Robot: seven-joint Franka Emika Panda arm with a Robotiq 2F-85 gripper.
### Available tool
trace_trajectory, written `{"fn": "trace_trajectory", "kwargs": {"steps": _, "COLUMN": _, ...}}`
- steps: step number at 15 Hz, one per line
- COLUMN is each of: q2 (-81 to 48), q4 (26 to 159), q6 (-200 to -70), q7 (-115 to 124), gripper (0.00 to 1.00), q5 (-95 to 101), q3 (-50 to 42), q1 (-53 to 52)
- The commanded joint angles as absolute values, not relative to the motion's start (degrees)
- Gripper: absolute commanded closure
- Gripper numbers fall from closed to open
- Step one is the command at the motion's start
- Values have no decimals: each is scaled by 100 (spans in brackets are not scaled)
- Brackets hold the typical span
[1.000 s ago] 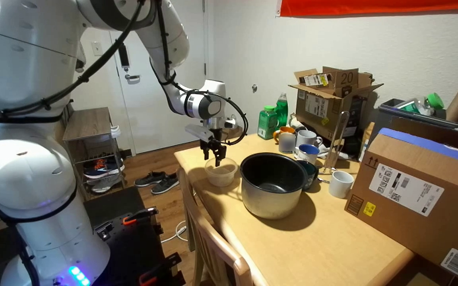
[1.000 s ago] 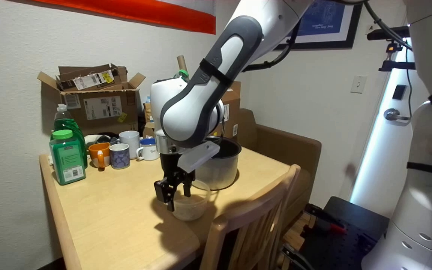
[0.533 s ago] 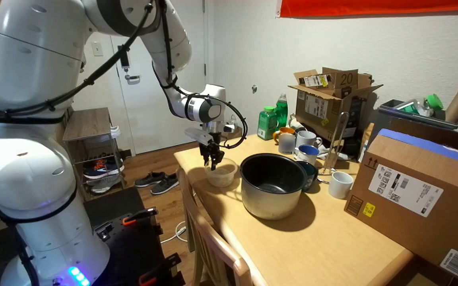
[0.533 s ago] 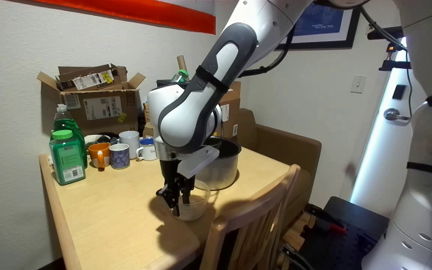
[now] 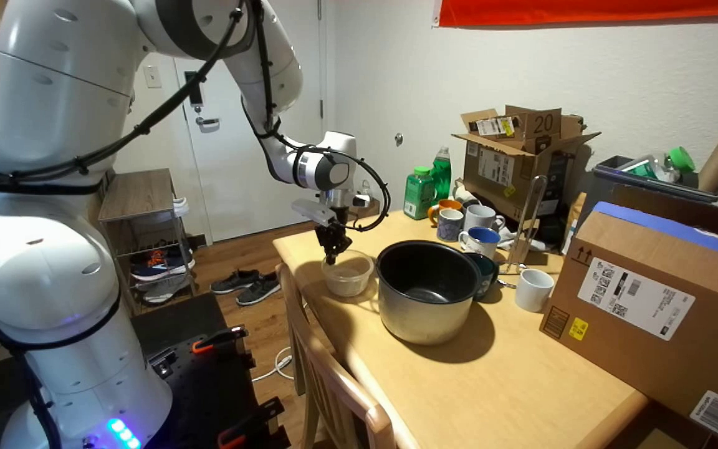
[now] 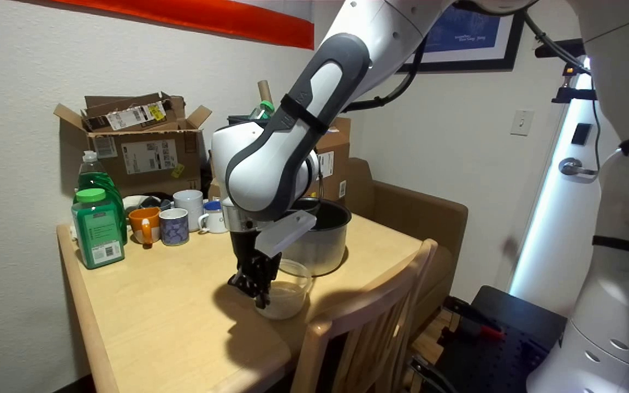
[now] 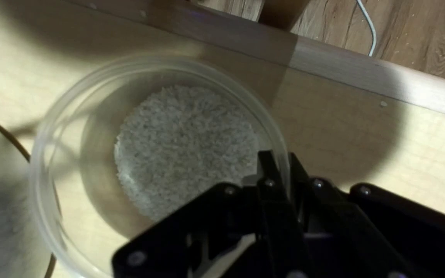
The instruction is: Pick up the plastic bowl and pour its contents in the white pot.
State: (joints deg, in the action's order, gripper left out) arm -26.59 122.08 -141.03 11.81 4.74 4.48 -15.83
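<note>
Claw (image 7: 281, 159): its fingers, parted in the frame just earlier, have come together and now pinch the rim of the plastic bowl (image 5: 348, 286), one finger inside the wall, the other outside.
Plastic bowl: shifted slightly toward the white pot (image 5: 421, 321) since that frame; it sits mouth up on the table (image 5: 521, 380), directly below the claw's wrist and a little to one side of the fingertips.
Gripped rim: on the side of the bowl away from the pot; the wrist view shows the clear band running between the two fingertips.
White grains (image 7: 187, 150): in a round layer on the bowl's floor; the inner finger stays above them, not reaching down to them.
Table edge: the bowl lies near the edge where the chair (image 5: 334, 365) stands, and in an exterior view it is nearer the table's left corner than the pot is.
White pot: upright on the table just beside the bowl, across it from the claw, dark inside; whether pot and bowl touch I cannot tell.
</note>
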Motion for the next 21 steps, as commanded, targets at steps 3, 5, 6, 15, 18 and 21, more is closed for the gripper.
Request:
{"fn": "trace_trajectory", "kwargs": {"steps": 3, "q2": -2582, "q4": 12225, "q6": -14056, "q7": 1214, "gripper": 99, "q5": 437, "q3": 533, "q1": -1564}}
{"fn": "trace_trajectory", "kwargs": {"steps": 5, "q2": -2410, "q4": 12331, "q6": -14063, "q7": 1232, "gripper": 98, "q5": 440, "q3": 537, "q1": -1564}}
{"fn": "trace_trajectory", "kwargs": {"steps": 6, "q2": -2354, "q4": 12401, "q6": -14085, "q7": 1280, "gripper": 98, "q5": 446, "q3": 547, "q1": -1591}}
{"fn": "trace_trajectory", "kwargs": {"steps": 15, "q2": -1714, "q4": 12576, "q6": -13599, "q7": 1333, "gripper": 98, "q5": 556, "q3": 563, "q1": -1627}}
{"fn": "trace_trajectory", "kwargs": {"steps": 18, "q2": -1395, "q4": 12615, "q6": -13388, "q7": 1294, "gripper": 98, "q5": 541, "q3": 588, "q1": -1553}}
{"fn": "trace_trajectory", "kwargs": {"steps": 21, "q2": -1077, "q4": 12633, "q6": -13169, "q7": 1206, "gripper": 98, "q5": 483, "q3": 641, "q1": -1495}}
